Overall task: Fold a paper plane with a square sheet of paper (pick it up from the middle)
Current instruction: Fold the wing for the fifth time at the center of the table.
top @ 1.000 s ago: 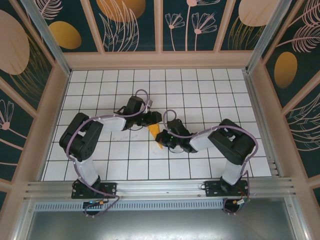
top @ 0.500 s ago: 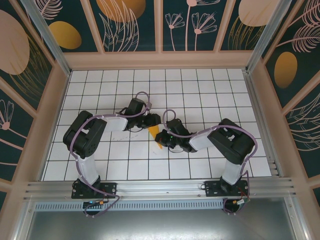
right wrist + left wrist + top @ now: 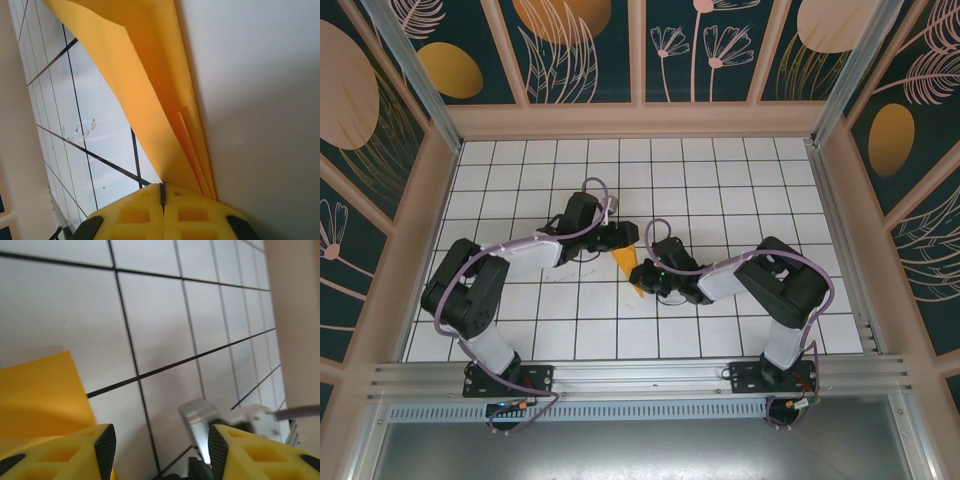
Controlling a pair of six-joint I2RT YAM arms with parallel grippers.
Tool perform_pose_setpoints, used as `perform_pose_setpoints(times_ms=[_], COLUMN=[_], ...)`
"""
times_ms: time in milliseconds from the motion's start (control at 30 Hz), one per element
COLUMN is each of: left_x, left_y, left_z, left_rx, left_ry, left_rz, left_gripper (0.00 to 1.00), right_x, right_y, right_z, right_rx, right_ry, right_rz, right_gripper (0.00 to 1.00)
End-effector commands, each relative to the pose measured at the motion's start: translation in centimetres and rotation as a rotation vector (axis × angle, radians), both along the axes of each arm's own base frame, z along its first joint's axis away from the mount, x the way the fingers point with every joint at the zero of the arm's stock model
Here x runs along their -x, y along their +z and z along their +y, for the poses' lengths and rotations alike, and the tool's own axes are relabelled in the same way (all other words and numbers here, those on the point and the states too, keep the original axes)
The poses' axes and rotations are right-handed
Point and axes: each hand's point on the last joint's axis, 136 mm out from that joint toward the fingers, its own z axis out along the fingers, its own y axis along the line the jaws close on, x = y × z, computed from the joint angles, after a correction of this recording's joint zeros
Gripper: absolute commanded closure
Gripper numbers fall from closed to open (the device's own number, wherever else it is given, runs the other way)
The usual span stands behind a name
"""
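Both tools flank the paper plane (image 3: 145,85): right tool (image 3: 162,192) clamped on it, left tool (image 3: 161,447) spread wide beside it.

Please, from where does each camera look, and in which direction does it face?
Top external: above and behind the bases, looking down at the table; both arms, left gripper and right gripper beside the paper plane.
Left wrist: low over the tiles, facing along them; its yellow fingers, open.
Right wrist: low, close to the paper; its yellow fingers, shut.
Shared: every view shows the orange-yellow paper.
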Motion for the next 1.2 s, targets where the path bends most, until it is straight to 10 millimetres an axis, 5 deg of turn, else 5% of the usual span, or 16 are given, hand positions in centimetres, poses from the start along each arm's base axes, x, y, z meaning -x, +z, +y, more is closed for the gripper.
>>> perform_pose_setpoints(times_ms=[0, 233, 733, 1167], left_x=[0.8, 2.1, -0.2, 0.1], left_y=[0.5, -2.0, -8.2, -7.7], left_z=[0.2, -0.5, 0.2, 1.7], left_rx=[0.03, 0.025, -0.122, -0.1], left_ry=[-0.006, -0.047, 0.005, 0.065], left_rz=[0.0, 0.043, 0.102, 0.14], left_gripper=[0.46, 0.48, 0.53, 0.54], right_x=[4.8, 4.8, 5.5, 5.4], right_y=[-6.7, -7.0, -8.1, -8.2], right_z=[-3.8, -3.9, -4.6, -5.4], right_rx=[0.216, 0.216, 0.259, 0.336], right_ry=[0.024, 0.02, 0.025, 0.018], right_rz=[0.214, 0.217, 0.243, 0.248], right_gripper=[1.0, 1.0, 1.0, 1.0])
